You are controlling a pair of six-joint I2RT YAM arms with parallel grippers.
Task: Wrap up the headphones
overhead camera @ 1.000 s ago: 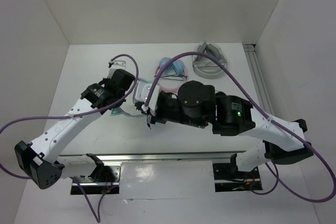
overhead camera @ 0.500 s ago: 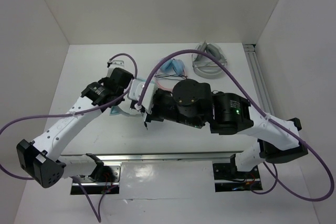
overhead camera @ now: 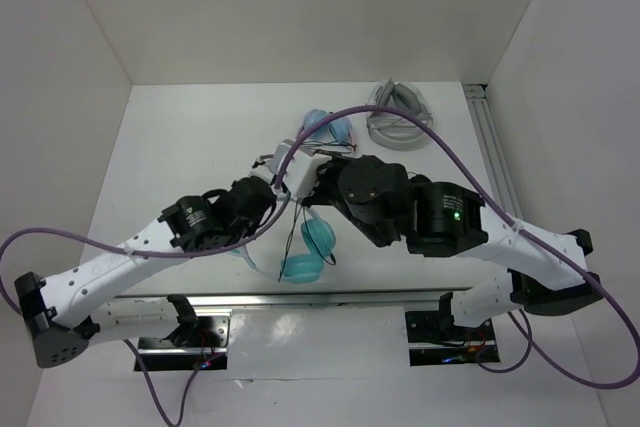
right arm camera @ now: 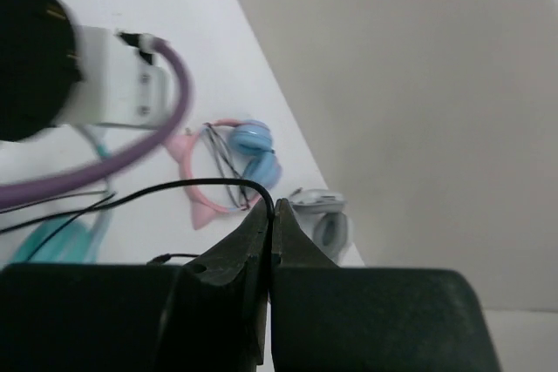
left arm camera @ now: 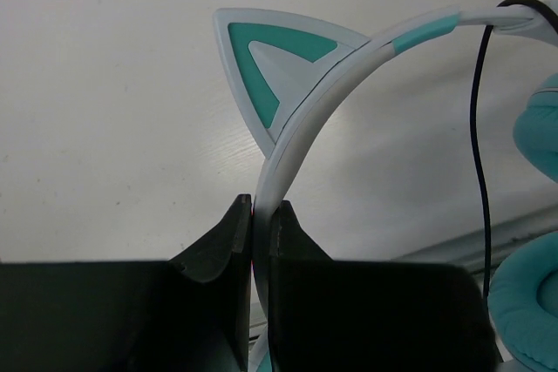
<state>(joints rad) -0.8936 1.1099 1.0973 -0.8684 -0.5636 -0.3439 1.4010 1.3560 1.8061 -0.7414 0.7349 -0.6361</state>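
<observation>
The teal headphones [overhead camera: 318, 237] hang near the table's front middle, both cups showing. My left gripper [overhead camera: 256, 241] is shut on their pale headband [left arm camera: 314, 102], just below one cat ear [left arm camera: 266, 63]; the teal cups [left arm camera: 540, 128] are at the right of the left wrist view. The thin black cable [overhead camera: 291, 232] runs up from the cups to my right gripper [overhead camera: 300, 173], which is shut on it. In the right wrist view the cable [right arm camera: 174, 189] arcs left out of the closed tips of my right gripper [right arm camera: 272, 206].
Pink cat-ear headphones [overhead camera: 325, 133] with light blue cups lie at the back middle and show in the right wrist view [right arm camera: 205, 193]. Grey headphones [overhead camera: 400, 117] lie at the back right. Purple arm cables loop over the middle. A metal rail [overhead camera: 300, 299] runs along the front edge.
The left arm has swung toward the front edge, carrying the teal headphones into open view. The right gripper has shifted back with the cable, which now stretches between the two.
</observation>
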